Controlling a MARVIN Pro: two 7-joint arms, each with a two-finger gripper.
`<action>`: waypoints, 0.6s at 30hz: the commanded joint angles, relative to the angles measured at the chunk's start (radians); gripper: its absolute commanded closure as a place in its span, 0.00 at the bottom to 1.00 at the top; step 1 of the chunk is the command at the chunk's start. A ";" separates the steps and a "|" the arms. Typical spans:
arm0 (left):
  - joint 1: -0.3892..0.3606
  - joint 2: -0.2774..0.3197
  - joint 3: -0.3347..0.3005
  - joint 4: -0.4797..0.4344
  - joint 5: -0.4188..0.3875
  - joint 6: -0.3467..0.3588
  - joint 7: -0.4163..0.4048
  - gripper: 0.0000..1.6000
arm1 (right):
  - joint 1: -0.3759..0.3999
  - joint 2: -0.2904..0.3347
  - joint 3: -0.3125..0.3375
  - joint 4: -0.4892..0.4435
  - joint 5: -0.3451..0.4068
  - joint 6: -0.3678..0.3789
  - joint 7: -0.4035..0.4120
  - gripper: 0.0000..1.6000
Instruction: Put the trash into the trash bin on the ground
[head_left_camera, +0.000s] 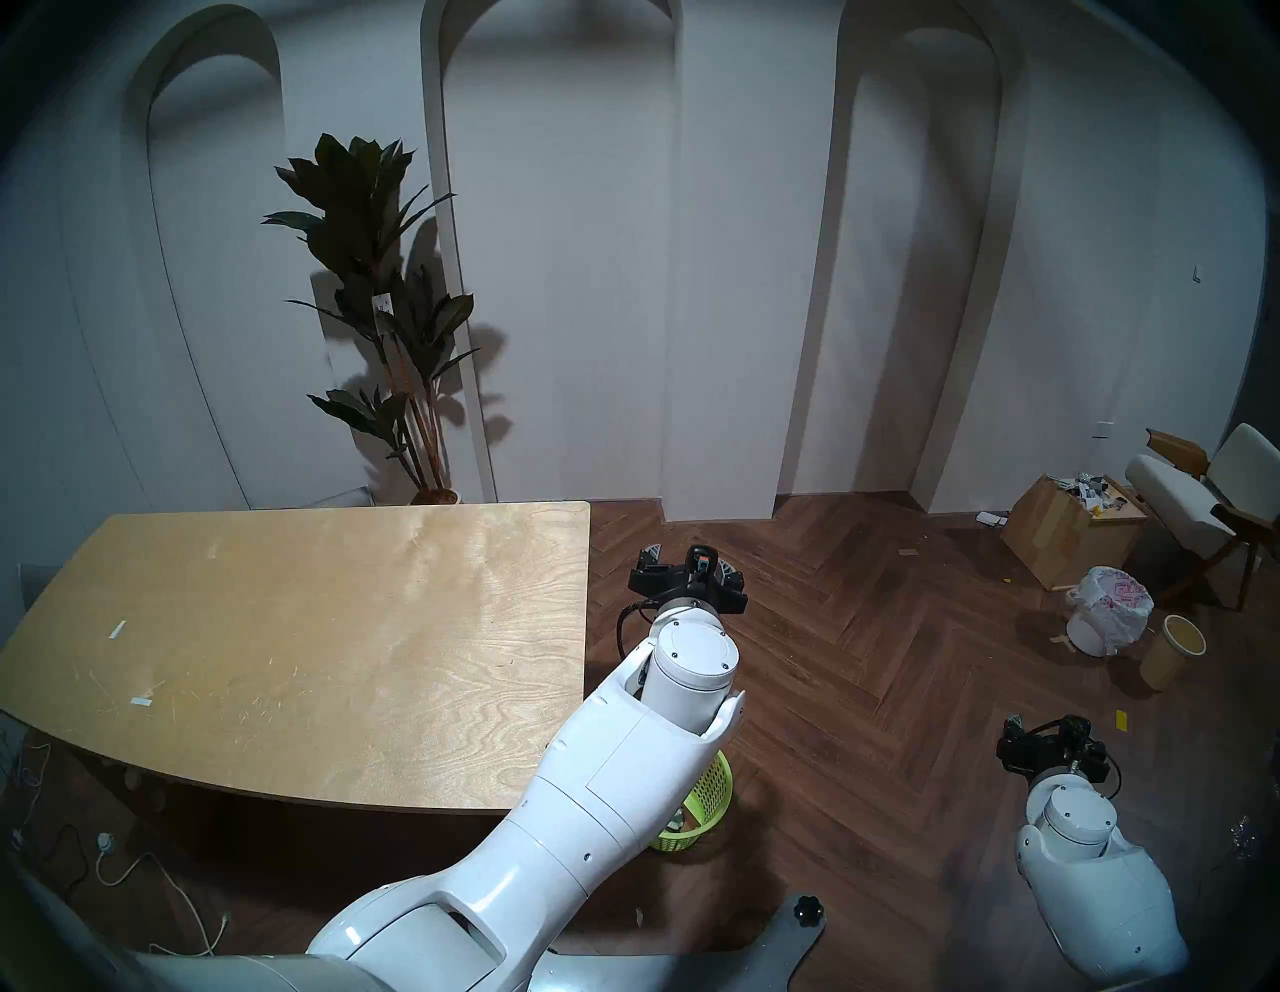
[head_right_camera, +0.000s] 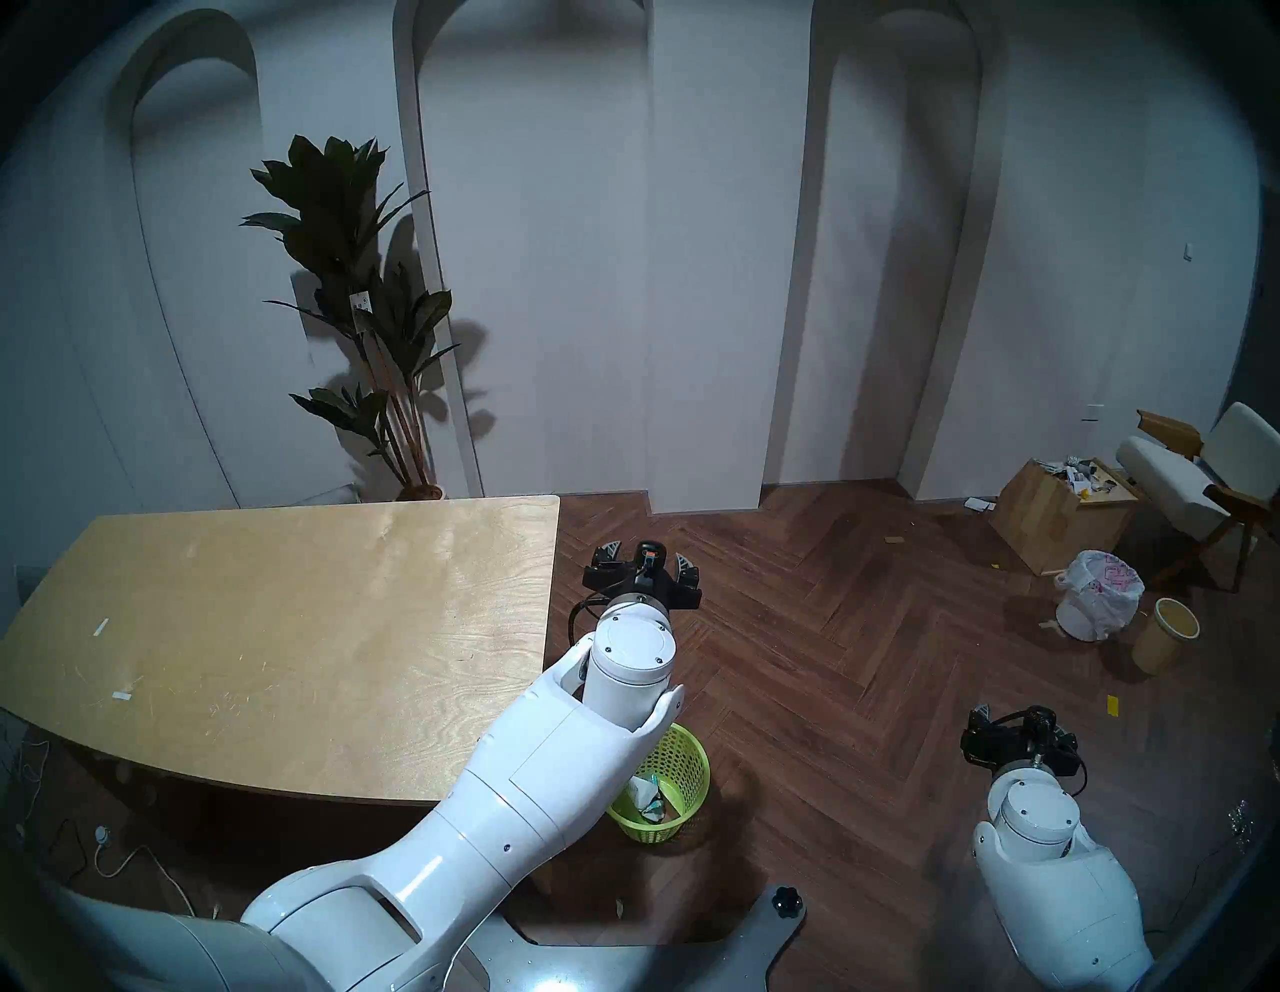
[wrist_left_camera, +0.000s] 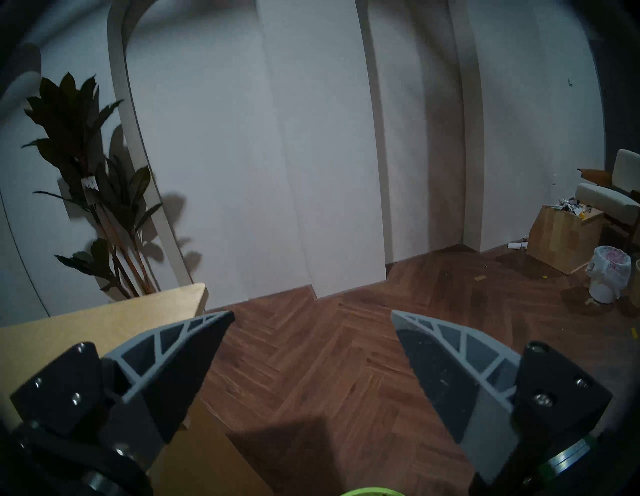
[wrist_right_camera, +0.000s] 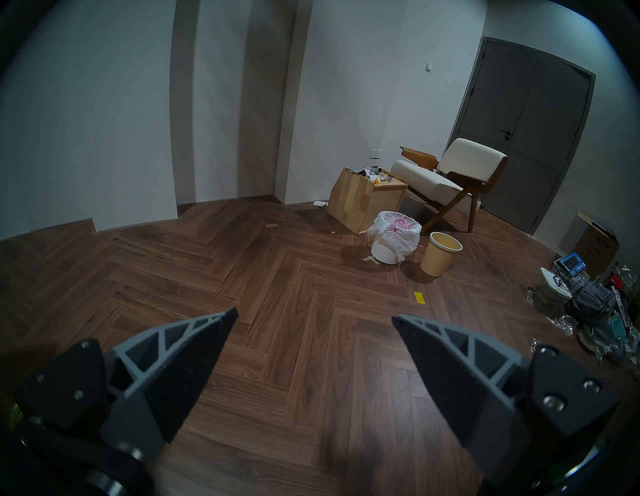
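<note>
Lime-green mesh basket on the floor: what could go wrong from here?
1. The left arm's white forearm hangs right over the lime-green perforated plastic basket; swinging low could tip it and spill the crumpled wrappers inside.
2. The open left end effector sits near the pale plywood table corner; a leftward sweep might clip it.

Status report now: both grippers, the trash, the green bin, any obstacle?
Left gripper open, empty. Right gripper open, empty. Trash lies inside green bin on floor beside table. Left forearm hides part of bin; nothing blocking.
</note>
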 joint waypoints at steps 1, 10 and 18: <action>-0.024 0.032 -0.022 -0.127 0.027 -0.005 0.031 0.00 | 0.035 0.007 -0.009 -0.093 -0.005 -0.025 0.029 0.00; 0.011 0.121 -0.090 -0.239 0.039 0.008 0.066 0.00 | 0.153 -0.007 -0.116 -0.216 -0.033 -0.034 0.090 0.00; 0.061 0.222 -0.185 -0.347 0.046 0.038 0.098 0.00 | 0.237 -0.025 -0.216 -0.291 -0.062 -0.011 0.113 0.00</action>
